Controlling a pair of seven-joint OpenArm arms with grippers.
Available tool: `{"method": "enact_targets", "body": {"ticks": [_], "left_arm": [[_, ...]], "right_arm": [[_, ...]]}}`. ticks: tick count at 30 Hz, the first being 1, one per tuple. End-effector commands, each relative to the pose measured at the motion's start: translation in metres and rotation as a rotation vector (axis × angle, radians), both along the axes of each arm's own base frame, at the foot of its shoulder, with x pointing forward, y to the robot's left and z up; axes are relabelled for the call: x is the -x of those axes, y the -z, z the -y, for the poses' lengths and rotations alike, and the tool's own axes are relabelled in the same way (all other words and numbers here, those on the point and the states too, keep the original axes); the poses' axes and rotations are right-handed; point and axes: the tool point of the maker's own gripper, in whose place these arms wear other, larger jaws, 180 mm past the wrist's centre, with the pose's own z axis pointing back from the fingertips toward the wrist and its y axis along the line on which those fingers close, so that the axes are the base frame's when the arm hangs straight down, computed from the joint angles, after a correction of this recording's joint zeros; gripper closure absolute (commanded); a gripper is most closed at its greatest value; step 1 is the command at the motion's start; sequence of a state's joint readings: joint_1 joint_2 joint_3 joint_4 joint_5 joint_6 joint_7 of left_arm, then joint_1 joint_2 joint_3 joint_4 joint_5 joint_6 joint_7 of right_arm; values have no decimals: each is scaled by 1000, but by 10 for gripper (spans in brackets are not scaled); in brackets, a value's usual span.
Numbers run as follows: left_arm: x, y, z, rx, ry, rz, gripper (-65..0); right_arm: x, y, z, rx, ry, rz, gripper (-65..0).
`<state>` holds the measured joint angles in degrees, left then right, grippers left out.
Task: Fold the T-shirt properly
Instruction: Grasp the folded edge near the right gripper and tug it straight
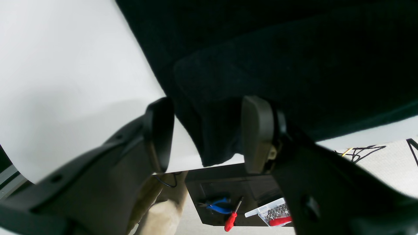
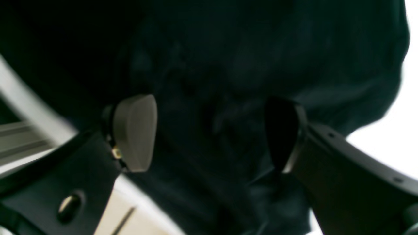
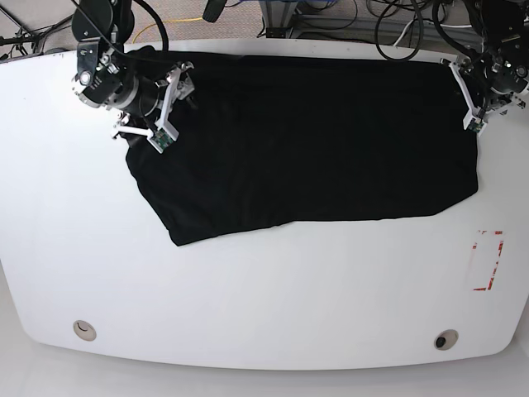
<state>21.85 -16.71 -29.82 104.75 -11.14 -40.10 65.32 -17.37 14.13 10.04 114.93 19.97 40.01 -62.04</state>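
The black T-shirt (image 3: 314, 141) lies spread over the far half of the white table (image 3: 264, 298), its lower left edge slanting. My left gripper (image 1: 209, 133) is at the shirt's right edge near the table's far right corner. It is open, and a fold of the shirt's edge (image 1: 215, 137) sits between its fingers without being pinched. My right gripper (image 2: 209, 133) hovers over the shirt's far left corner, open wide, with only rumpled black cloth (image 2: 209, 81) under and between the fingers. In the base view the left gripper (image 3: 471, 103) and the right gripper (image 3: 165, 112) are at opposite ends of the shirt.
A red rectangular mark (image 3: 486, 260) is on the table at the right. Two small round holes (image 3: 83, 330) (image 3: 446, 340) sit near the front edge. Cables run behind the table. Below the table edge lie blue pliers (image 1: 218, 205), a red screwdriver (image 1: 231, 222) and a clear bit box (image 1: 272, 213).
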Motion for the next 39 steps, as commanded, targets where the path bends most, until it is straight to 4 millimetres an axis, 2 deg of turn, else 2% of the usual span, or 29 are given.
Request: {"method": "enact_targets", "body": {"ticks": [1, 4, 9, 11, 16, 19, 23, 27, 35, 39], "left_arm": [[-5, -9, -5, -25, 8, 20, -312], [-5, -9, -5, -24, 9, 21, -312], [-5, -8, -5, -24, 8, 20, -312], [-5, -8, -5, -24, 8, 20, -312], [-5, -8, -5, -24, 8, 20, -312], [-5, -8, -5, -24, 8, 20, -312], [-5, -8, -5, -24, 8, 20, -312], [-5, -8, -5, -24, 8, 20, -312], [-5, -7, -5, -22, 8, 17, -312], [-4, -7, -5, -22, 7, 16, -312]], "right_arm": [[-6, 0, 4, 57, -4, 20, -482], [-5, 10, 3, 104, -18, 2, -482], [-1, 24, -10, 70, -50, -18, -479], [1, 30, -10, 61, -49, -34, -447], [4, 39, -9, 51, -39, -60, -314], [3, 40, -11, 33, -36, -48, -276], [5, 46, -9, 25, -29, -64, -268], [4, 44, -10, 26, -31, -57, -263], [2, 34, -12, 30, -40, -26, -40], [0, 31, -13, 32, -43, -16, -33]]}}
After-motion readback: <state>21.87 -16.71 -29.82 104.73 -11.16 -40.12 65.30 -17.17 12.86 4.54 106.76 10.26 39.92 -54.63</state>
